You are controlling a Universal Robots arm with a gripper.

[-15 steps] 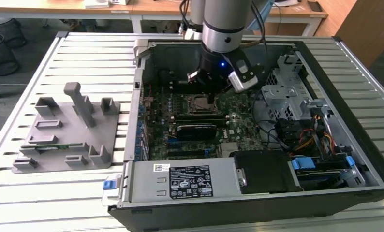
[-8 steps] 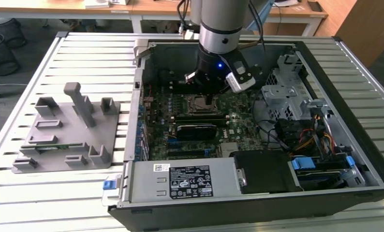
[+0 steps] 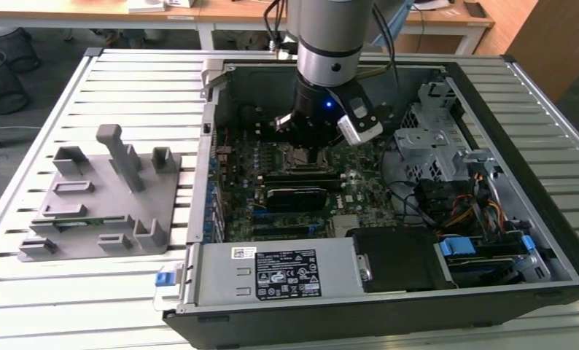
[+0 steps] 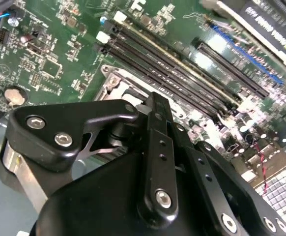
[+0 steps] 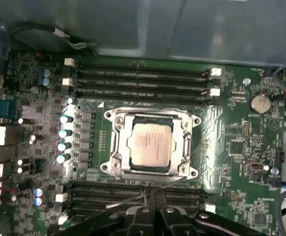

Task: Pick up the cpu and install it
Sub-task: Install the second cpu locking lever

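Note:
The cpu (image 5: 150, 143), a flat square chip with a silver-grey top, lies seated in the metal-framed socket (image 5: 114, 142) in the middle of the green motherboard (image 5: 231, 142). In the first wrist view my gripper (image 5: 151, 194) is shut, its black fingertips pressed together with nothing between them. It hovers over the memory slots (image 5: 133, 191) just beside the socket, apart from the chip. In the exterior view the gripper (image 3: 310, 149) hangs low inside the open computer case, right over the socket area (image 3: 292, 158). The second wrist view shows the gripper linkage (image 4: 155, 162) above the socket frame (image 4: 114, 82).
A grey plastic fixture (image 3: 105, 197) with upright blocks stands on the slatted table at the exterior view's left. Inside the case are a power supply (image 3: 280, 273), a metal drive cage (image 3: 431, 138), a black card (image 3: 294, 197) and loose cables (image 3: 464, 211). More memory slots (image 5: 143, 78) flank the socket's other side.

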